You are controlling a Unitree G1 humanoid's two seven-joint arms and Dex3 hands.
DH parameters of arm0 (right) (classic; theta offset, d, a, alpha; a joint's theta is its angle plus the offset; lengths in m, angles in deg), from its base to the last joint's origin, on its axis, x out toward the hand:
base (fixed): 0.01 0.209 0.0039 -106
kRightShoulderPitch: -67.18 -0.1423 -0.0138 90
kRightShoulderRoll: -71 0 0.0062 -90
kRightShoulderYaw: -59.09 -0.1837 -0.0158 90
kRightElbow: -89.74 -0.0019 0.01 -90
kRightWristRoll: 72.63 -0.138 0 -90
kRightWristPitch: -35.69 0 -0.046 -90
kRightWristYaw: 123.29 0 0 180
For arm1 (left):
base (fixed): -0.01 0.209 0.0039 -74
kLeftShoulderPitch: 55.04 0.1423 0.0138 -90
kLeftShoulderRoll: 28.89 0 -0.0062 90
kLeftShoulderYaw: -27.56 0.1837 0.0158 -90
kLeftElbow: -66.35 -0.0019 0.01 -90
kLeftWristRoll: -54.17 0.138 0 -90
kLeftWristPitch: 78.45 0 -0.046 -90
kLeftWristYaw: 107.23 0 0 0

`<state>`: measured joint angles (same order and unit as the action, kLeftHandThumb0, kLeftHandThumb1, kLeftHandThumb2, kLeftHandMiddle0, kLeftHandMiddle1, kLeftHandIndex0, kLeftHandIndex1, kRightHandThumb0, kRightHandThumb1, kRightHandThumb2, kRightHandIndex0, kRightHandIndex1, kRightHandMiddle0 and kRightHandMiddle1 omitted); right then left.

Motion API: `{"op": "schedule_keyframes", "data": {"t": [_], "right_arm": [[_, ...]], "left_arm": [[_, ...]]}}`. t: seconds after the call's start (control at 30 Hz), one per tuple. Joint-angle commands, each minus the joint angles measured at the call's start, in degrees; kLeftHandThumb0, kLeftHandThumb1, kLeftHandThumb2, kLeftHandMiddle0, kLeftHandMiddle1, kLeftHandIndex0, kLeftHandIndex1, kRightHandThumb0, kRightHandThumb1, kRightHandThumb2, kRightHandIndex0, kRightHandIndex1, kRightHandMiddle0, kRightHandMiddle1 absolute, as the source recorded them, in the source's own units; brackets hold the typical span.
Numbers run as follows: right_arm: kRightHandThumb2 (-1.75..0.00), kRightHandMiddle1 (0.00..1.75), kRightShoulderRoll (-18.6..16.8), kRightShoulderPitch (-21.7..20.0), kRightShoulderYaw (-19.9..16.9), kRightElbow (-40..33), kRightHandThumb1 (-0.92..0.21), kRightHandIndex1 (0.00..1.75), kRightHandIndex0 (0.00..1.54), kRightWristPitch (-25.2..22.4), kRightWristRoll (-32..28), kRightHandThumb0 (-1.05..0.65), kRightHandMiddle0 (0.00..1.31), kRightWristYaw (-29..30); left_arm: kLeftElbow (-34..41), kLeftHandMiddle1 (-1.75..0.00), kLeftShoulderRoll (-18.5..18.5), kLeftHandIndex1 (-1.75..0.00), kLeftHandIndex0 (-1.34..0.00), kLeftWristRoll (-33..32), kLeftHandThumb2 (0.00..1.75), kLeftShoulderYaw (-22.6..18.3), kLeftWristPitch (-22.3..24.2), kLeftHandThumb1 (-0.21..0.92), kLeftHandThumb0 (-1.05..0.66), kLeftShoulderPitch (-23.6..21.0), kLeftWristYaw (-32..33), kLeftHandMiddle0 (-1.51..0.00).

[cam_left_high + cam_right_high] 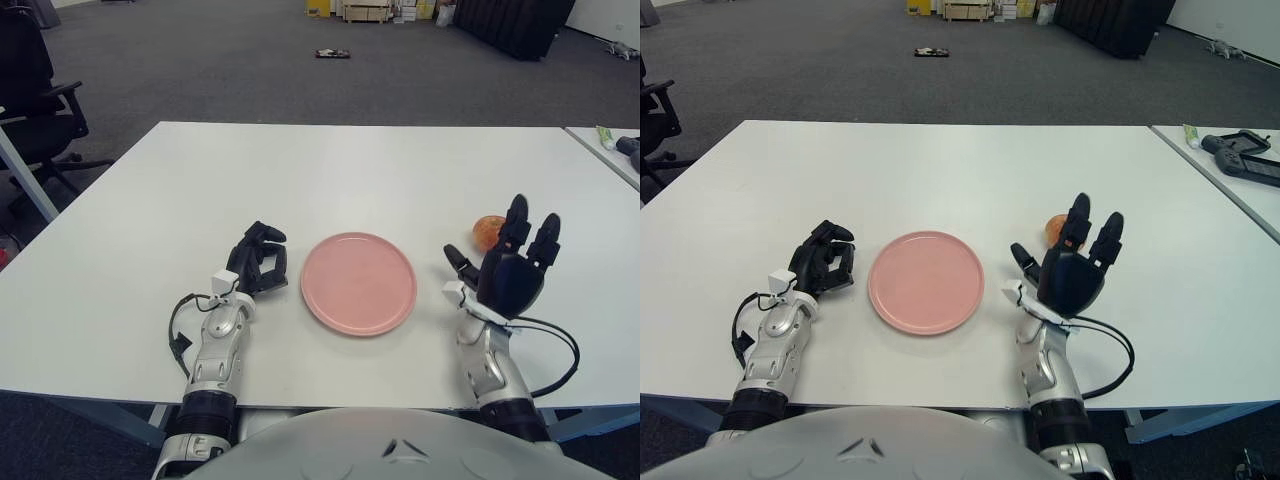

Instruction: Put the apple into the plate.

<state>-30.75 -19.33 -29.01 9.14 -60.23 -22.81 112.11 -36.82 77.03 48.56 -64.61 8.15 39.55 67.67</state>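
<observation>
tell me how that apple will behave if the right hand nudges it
The apple looks round and sits loose on the flat table, so a nudge would probably roll it. Its skin seems smooth, perhaps slippery. The open right hand shows just in front of it.
</observation>
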Motion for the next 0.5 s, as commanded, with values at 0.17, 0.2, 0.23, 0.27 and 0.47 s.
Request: {"op": "schedule_keyframes", "data": {"t": [0.17, 0.2, 0.23, 0.27, 0.47], "right_arm": [[-0.72, 0.0, 1.33, -5.64, -3.78, 5.22, -0.45, 0.0, 0.0, -0.34, -5.7, -0.8, 0.0, 1.34], [-0.71, 0.0, 1.36, -6.14, -4.05, 5.75, -0.45, 0.0, 0.0, -0.45, -6.19, -0.8, 0.0, 1.45], [-0.71, 0.0, 1.39, -6.48, -4.2, 6.15, -0.44, 0.0, 0.0, -0.49, -6.55, -0.8, 0.0, 1.56], [-0.71, 0.0, 1.34, -7.08, -4.56, 6.66, -0.44, 0.0, 0.0, -0.58, -7.2, -0.8, 0.0, 1.49], [-0.71, 0.0, 1.9, -10.89, -6.21, 10.05, -0.44, 0.0, 0.0, -0.54, -11.29, -0.82, 0.0, -0.13]], "left_arm": [[-1.23, -1.75, -0.22, -1.75, -0.57, 0.44, 1.25, 0.1, 2.38, 0.38, -0.46, 1.18, 0.2, -1.31], [-1.11, -1.75, -0.22, -1.75, -0.56, 0.44, 1.25, 0.09, 2.58, 0.38, -0.46, 1.21, 0.24, -1.31], [-1.04, -1.75, -0.22, -1.75, -0.56, 0.44, 1.25, 0.08, 2.71, 0.38, -0.46, 1.23, 0.26, -1.31], [-0.91, -1.75, -0.22, -1.75, -0.56, 0.43, 1.25, 0.08, 2.87, 0.38, -0.46, 1.26, 0.26, -1.31], [-0.42, -1.75, -0.22, -1.75, -0.56, 0.58, 1.25, 0.1, 3.04, 0.38, -0.46, 1.47, 0.32, -1.31]]}}
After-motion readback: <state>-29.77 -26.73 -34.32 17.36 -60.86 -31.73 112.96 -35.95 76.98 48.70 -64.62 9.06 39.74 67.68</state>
